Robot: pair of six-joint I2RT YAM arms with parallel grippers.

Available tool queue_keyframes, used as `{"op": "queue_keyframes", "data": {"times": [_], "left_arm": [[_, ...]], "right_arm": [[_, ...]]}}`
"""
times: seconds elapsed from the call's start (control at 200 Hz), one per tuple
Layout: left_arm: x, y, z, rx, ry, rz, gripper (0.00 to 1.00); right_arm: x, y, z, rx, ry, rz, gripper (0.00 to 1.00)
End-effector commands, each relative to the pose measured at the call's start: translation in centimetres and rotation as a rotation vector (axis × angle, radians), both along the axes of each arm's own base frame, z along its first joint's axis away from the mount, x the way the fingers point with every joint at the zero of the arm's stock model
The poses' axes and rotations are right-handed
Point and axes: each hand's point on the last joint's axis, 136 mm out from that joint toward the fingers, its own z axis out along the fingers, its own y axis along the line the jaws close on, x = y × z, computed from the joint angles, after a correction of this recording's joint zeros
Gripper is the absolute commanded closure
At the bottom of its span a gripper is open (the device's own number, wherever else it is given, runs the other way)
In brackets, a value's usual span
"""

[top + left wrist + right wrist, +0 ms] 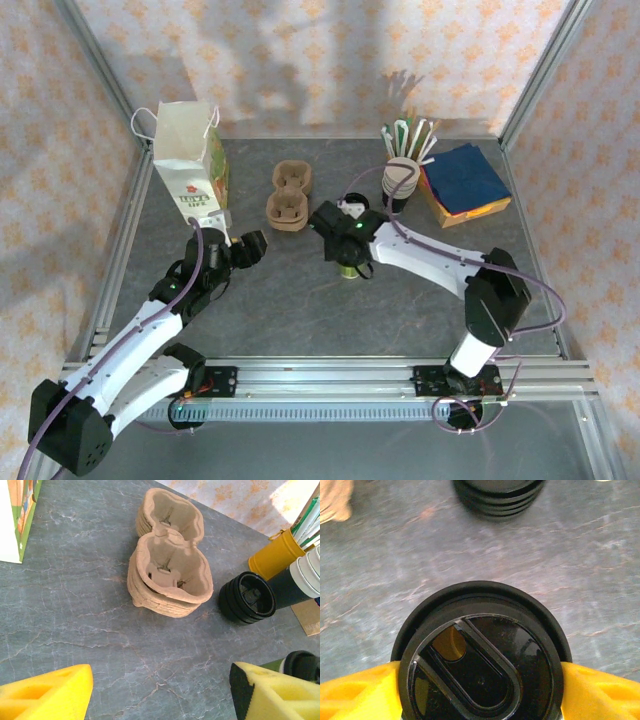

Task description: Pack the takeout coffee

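Coffee [480, 655] sits between my right gripper [481, 685] fingers, clamp unclear, ready for the bag [190, 165] at the tabletop's far-left corner; left gripper [160, 690] apart, empty.

Your takeout coffee [480, 650], a small dark cup with its black lid on, stands upright mid-table [290, 300].

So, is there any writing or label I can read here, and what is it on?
"LOVE LIFE", in dark letters, only just legible: front of the white paper bag.
Smaller print below it on the bag: too blurred to read.
Black lid of the takeout coffee, pulp cup carrier, blue napkins: no writing visible.
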Motion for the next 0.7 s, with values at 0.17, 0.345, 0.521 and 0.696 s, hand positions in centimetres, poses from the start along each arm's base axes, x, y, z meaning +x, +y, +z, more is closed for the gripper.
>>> {"op": "queue_keyframes", "data": {"times": [0.17, 0.345, 0.521, 0.696], "left_arm": [[0.0, 0.3, 0.6, -0.012, -0.022, 0.008, 0.26], [-0.1, 0.3, 0.8, -0.004, -0.023, 0.004, 0.26], [0.0, 0.2, 0.8, -0.017, -0.026, 0.002, 0.26], [0.0, 0.0, 0.6, -0.030, -0.024, -0.004, 0.26]], "right_arm": [[2.5, -7.4, 0.2, -0.004, -0.029, -0.148, 0.24], [3.6, -11.1, 0.2, -0.060, -0.037, -0.207, 0.24], [4.5, -14.8, 0.3, -0.034, -0.053, -0.295, 0.24], [5.8, -18.0, 0.8, 0.004, -0.081, -0.382, 0.24]]}}
